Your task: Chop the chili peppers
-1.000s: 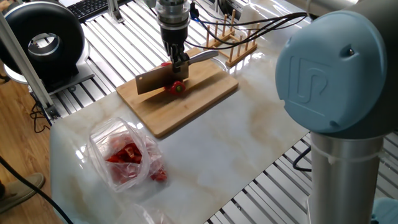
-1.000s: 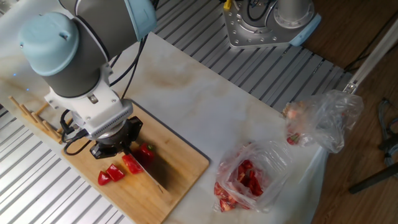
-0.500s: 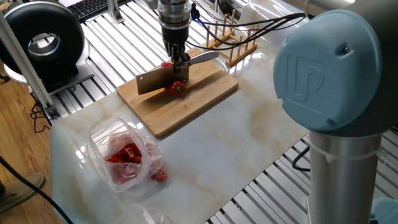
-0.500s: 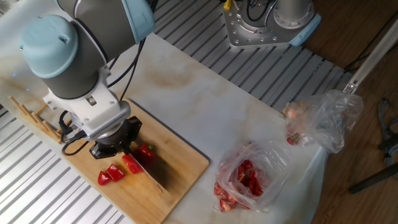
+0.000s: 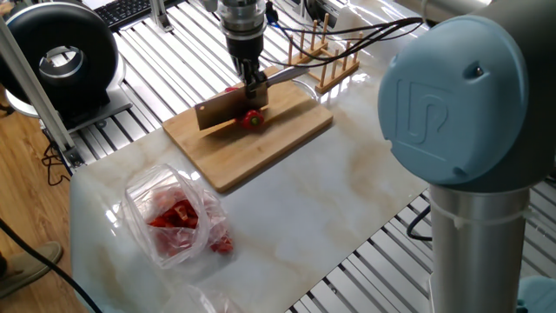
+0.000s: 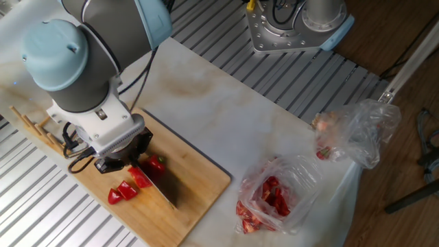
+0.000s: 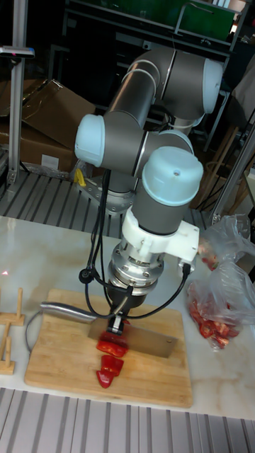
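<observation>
Chili peppers (image 7: 110,357) lie in cut red pieces on the wooden cutting board (image 7: 57,357) on the counter (image 6: 226,116), the farthest piece right under the tool (image 7: 117,322). Clamped in the tool, the cleaver (image 5: 228,104) crosses that piece.

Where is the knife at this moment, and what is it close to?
The knife is held in the claw over the wooden cutting board, its blade beside the chili peppers. A wooden rack stands past the handle end.
</observation>
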Robot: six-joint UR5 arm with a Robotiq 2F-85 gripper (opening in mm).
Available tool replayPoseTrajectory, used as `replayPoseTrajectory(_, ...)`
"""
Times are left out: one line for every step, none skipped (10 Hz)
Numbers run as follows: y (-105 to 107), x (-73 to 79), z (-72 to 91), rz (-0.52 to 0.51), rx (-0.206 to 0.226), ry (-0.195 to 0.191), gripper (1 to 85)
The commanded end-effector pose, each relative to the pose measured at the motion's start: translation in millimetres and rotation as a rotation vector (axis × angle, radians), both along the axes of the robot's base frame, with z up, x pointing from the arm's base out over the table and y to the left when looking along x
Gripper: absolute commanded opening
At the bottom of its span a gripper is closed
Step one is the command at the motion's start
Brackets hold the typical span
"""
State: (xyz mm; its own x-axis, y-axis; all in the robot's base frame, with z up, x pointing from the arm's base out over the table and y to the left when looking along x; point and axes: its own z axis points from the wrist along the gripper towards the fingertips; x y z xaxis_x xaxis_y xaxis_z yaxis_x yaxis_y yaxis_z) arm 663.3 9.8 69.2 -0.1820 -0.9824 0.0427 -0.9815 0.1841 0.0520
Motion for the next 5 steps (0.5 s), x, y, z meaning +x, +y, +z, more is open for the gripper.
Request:
replayPoseTrajectory(7.2,0.4,-3.8,-0.023,-0.010,-0.007,1.3)
replayPoseTrajectory(6.2,0.7,-5.7,-0.020,-0.010,-0.010,1.3)
replayPoseTrajectory(5.3,0.5,-5.5,-0.015,-0.012,-0.010,1.3)
replayPoseTrajectory(4.7,0.9,-5.8,-0.010,-0.011,-0.012,1.3)
replayPoseTrajectory(2.3,1.6,-5.9,-0.009,-0.020,-0.015,1.3)
